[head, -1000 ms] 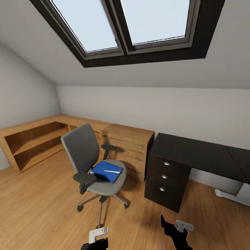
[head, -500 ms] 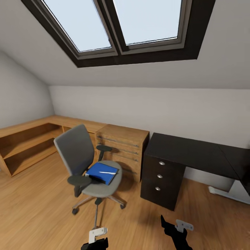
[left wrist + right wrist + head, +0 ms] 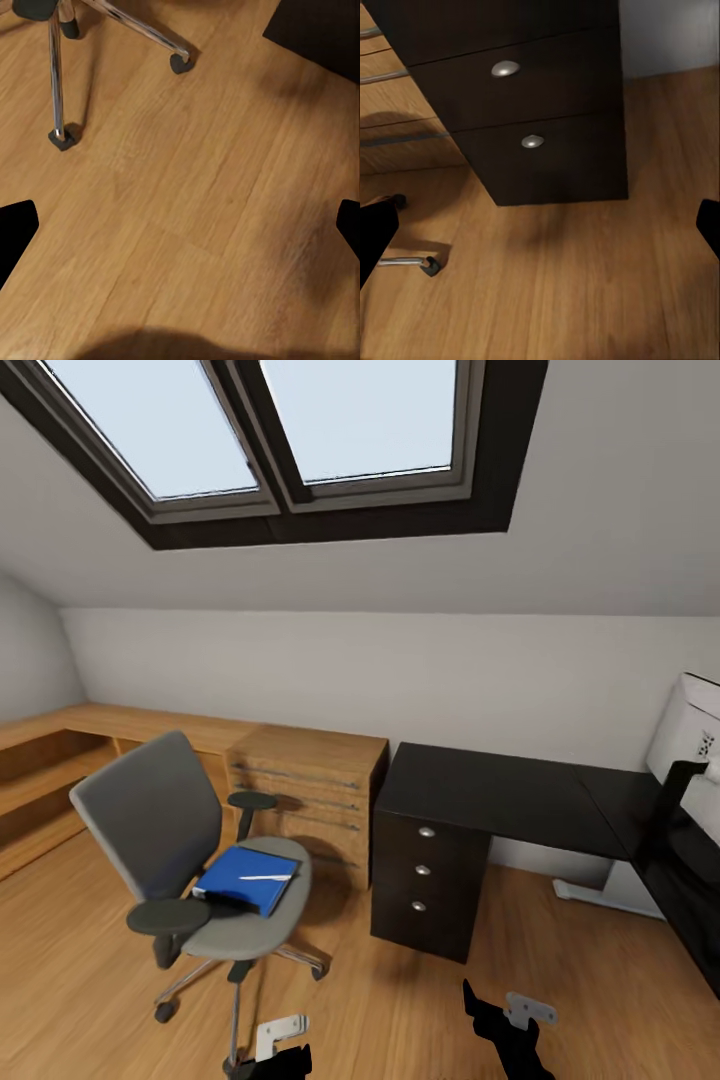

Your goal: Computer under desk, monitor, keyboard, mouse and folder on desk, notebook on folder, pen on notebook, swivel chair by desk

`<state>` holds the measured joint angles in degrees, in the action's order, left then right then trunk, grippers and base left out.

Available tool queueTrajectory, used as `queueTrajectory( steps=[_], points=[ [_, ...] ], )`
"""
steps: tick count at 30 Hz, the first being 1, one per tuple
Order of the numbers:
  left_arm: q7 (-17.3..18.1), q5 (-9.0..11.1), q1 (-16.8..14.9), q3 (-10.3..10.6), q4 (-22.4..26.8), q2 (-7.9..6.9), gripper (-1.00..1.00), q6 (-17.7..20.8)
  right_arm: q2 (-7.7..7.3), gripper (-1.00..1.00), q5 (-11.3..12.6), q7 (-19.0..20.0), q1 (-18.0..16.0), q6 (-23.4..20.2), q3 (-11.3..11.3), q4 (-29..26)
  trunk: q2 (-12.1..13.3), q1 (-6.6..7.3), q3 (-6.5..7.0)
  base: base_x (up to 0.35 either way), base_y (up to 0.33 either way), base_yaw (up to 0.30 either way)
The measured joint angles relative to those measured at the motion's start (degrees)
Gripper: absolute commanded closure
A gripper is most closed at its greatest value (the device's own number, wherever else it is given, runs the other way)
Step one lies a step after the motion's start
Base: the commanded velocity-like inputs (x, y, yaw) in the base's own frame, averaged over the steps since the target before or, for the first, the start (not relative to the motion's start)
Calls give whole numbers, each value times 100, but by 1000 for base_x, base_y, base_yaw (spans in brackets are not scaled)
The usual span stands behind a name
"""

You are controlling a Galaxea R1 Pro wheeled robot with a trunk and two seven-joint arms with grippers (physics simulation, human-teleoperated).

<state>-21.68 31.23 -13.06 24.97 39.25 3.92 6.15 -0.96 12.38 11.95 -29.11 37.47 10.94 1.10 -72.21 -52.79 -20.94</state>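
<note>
Head view: looking over a wood floor [image 3: 80, 960] under a skylight [image 3: 270, 430]. Sitting at 9 o'clock, grey chair [image 3: 160, 830] carrying blue folder [image 3: 248, 878] and pen [image 3: 265, 877]. Black desk [image 3: 490, 790] at centre, monitor [image 3: 690, 735] at 3. Both grippers, left [image 3: 275, 1050] and right [image 3: 510, 1020], hanging empty at 6, well apart from the folder.

Left wrist: fingertips [image 3: 15, 232] spreading wide over planks; chrome chair legs at 11.

Right wrist: fingertips [image 3: 375, 225] spreading wide; matte drawers, round knobs [image 3: 505, 68] at 12.

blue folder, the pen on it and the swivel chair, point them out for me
blue folder [image 3: 243, 881], head view, on its bare blue cover.
pen [image 3: 265, 877], head view, mid-length of the thin white stick lying on the folder.
swivel chair [image 3: 150, 826], head view, middle of the grey backrest.
</note>
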Motion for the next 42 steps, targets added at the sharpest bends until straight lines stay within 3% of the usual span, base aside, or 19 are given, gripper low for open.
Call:
queueTrajectory(
  steps=[7, 14, 29, 42],
  points=[
    [0, -20, 0, -3, 0, 0, -100, -1, 4, -100, 0, 1, 0, 0, -5, 0, 0, 0, 0, 4, 0, -296],
    [-6, -20, 0, 13, 0, 0, -100, -1, 12, -100, -2, 2, 0, 0, -8, 0, 279, 153, 125, 0, 0, -256],
    [-9, -12, 1, 17, 1, 0, -100, 0, 18, -100, -8, 7, 0, -10, -7, 1, 881, 482, 389, 0, 0, -23],
    [-9, -11, 1, 17, 1, 0, -100, 1, 20, -100, -9, 6, 0, -18, -6, 1, 1403, 768, 518, 0, 0, 0]
  ],
)
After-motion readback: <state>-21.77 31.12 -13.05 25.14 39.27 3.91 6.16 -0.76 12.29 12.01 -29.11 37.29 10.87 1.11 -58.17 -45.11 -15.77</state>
